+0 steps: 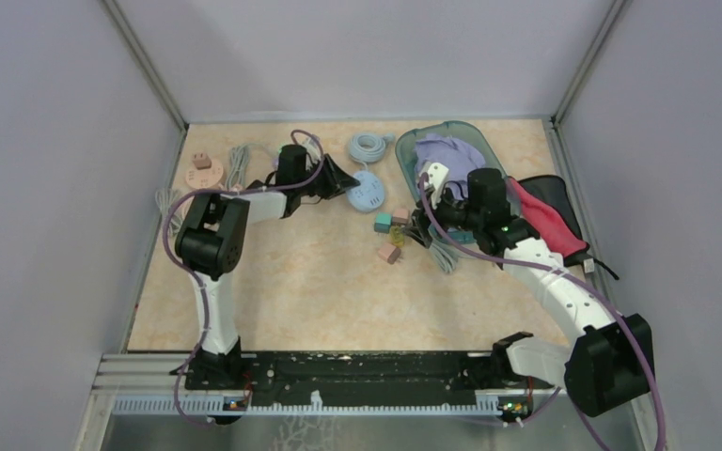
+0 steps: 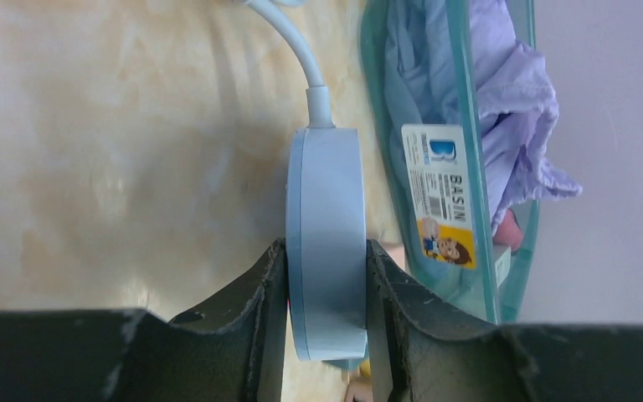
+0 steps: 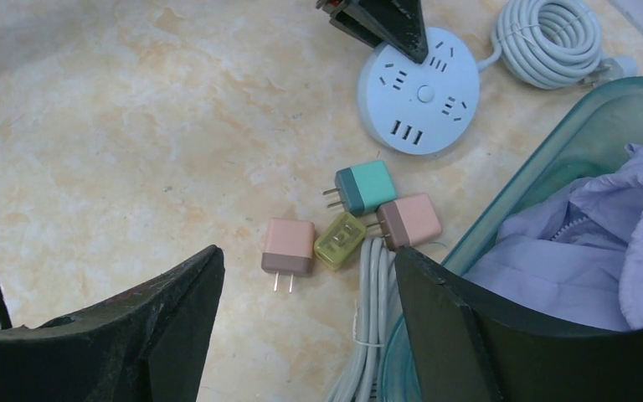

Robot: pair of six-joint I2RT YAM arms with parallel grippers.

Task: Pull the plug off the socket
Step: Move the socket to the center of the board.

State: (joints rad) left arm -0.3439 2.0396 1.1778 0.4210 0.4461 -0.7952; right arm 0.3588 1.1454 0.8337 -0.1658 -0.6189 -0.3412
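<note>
The round blue socket [image 3: 419, 88] is held tilted over the table, just beside the green basin [image 3: 557, 138], and none of its slots has a plug in it. The left gripper [image 2: 326, 249] is clamped on its 2 opposite sides, I think to stop it sliding during a pull. 4 small plugs lie loose near it: teal plug [image 3: 367, 186], brown plug [image 3: 410, 220], yellow plug [image 3: 341, 239], pink plug [image 3: 288, 245]. The right gripper [image 3: 308, 251] hovers above them, fingers wide apart and holding nothing, so the pulling seems finished
</note>
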